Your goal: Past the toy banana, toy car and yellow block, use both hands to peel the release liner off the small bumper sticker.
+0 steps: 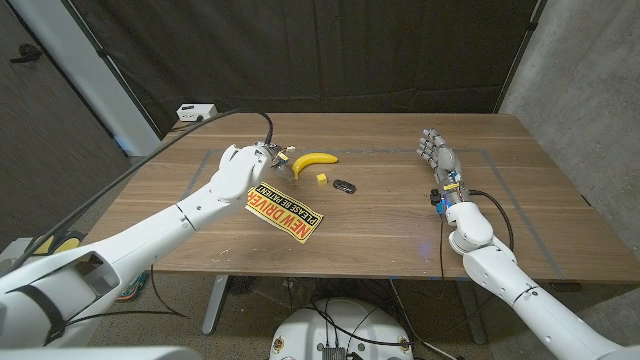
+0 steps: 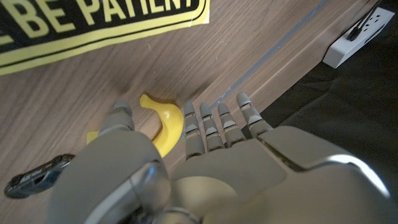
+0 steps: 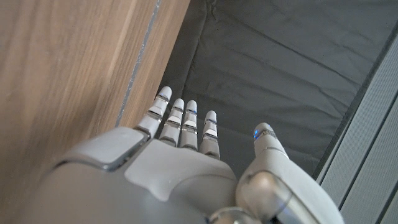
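The left robot hand (image 1: pixel 268 160) hovers with fingers apart, holding nothing, just beside the toy banana (image 1: pixel 313 160); the bumper sticker (image 1: pixel 285 210) lies on the bench (image 1: pixel 380 240) near it. The right robot hand (image 1: pixel 437 152) stands empty, fingers straight, well apart

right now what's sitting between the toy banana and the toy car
The small yellow block sits between the toy banana and the toy car, apart from both. The head view shows this best.
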Controlling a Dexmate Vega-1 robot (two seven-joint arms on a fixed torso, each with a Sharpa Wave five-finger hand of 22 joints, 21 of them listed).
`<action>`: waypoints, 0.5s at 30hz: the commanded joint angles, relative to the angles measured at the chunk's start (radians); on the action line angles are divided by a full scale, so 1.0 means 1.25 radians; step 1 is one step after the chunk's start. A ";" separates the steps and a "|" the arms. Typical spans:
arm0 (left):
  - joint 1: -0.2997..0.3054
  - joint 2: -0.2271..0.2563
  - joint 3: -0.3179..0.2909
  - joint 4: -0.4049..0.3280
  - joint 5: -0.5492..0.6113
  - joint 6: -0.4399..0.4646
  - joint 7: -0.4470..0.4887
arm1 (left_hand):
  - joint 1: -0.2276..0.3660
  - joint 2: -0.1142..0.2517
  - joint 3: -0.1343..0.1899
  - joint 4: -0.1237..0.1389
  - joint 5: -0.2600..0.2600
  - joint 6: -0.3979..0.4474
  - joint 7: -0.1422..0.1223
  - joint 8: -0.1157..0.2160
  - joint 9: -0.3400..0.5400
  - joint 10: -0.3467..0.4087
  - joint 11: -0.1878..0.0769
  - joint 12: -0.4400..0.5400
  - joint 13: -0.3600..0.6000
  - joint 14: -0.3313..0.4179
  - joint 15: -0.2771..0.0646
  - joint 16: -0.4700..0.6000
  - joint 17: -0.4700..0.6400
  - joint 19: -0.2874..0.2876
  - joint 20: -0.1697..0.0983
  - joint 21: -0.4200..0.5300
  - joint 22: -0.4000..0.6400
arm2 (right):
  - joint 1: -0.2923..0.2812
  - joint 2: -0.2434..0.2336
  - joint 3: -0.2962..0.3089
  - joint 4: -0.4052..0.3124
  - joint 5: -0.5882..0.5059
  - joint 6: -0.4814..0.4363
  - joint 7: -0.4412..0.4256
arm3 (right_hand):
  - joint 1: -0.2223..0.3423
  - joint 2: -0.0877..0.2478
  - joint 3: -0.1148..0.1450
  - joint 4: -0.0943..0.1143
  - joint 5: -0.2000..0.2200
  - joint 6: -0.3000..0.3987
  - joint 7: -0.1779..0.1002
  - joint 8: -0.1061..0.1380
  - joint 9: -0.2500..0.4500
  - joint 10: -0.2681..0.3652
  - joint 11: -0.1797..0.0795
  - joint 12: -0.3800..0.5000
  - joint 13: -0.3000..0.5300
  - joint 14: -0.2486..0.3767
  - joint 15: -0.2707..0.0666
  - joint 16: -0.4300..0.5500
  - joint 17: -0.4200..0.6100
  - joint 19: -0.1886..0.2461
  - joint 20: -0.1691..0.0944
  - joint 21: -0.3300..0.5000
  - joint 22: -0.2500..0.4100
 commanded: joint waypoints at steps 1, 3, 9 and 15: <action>0.162 0.035 -0.182 -0.108 -0.300 -0.023 0.282 | -0.021 0.023 0.004 0.015 -0.002 -0.045 0.004 -0.002 -0.007 -0.023 0.010 -0.013 -0.005 -0.009 0.012 0.002 -0.001 -0.031 0.010 -0.010 0.000 | -0.047 -0.095 -0.026 -0.233 -0.123 -0.374 -0.135 | 0.019 -0.002 0.003 -0.013 0.002 -0.007 -0.004 -0.001 0.003 -0.005 -0.007 -0.004 0.004 0.006 -0.005 0.002 0.001 0.006 0.006 -0.002 0.005; 0.187 0.035 -0.217 -0.116 -0.367 -0.038 0.326 | -0.029 0.030 0.003 0.021 -0.006 -0.051 0.004 0.001 -0.010 -0.031 0.016 -0.020 -0.008 -0.021 0.019 0.000 -0.002 -0.050 0.015 -0.018 -0.001 | -0.051 -0.106 -0.033 -0.252 -0.138 -0.398 -0.138 | 0.034 -0.007 0.007 -0.022 0.002 -0.009 -0.004 0.001 0.003 -0.009 -0.008 -0.006 0.004 0.002 -0.007 0.001 0.002 0.008 0.006 -0.003 0.005; 0.250 0.031 -0.325 -0.096 -0.608 -0.156 0.431 | -0.055 0.060 0.005 0.038 -0.024 -0.084 -0.002 0.003 -0.020 -0.060 0.033 -0.047 -0.018 -0.051 0.041 0.000 -0.009 -0.088 0.023 -0.033 -0.003 | -0.051 -0.141 -0.065 -0.297 -0.185 -0.461 -0.127 | 0.078 -0.022 0.015 -0.036 0.005 -0.021 -0.001 0.003 0.004 -0.034 -0.010 -0.013 0.005 -0.015 -0.015 -0.006 0.003 0.010 0.000 -0.010 0.005; 0.275 0.035 -0.371 -0.059 -0.770 -0.273 0.481 | -0.064 0.070 0.006 0.041 -0.037 -0.107 0.001 0.001 -0.025 -0.069 0.043 -0.059 -0.024 -0.061 0.052 0.000 -0.015 -0.107 0.033 -0.041 -0.004 | -0.050 -0.160 -0.096 -0.343 -0.225 -0.533 -0.120 | 0.105 -0.038 0.015 -0.036 0.007 -0.035 0.001 0.001 0.005 -0.053 -0.017 -0.015 0.006 -0.032 -0.022 -0.011 0.004 -0.008 -0.002 -0.023 0.005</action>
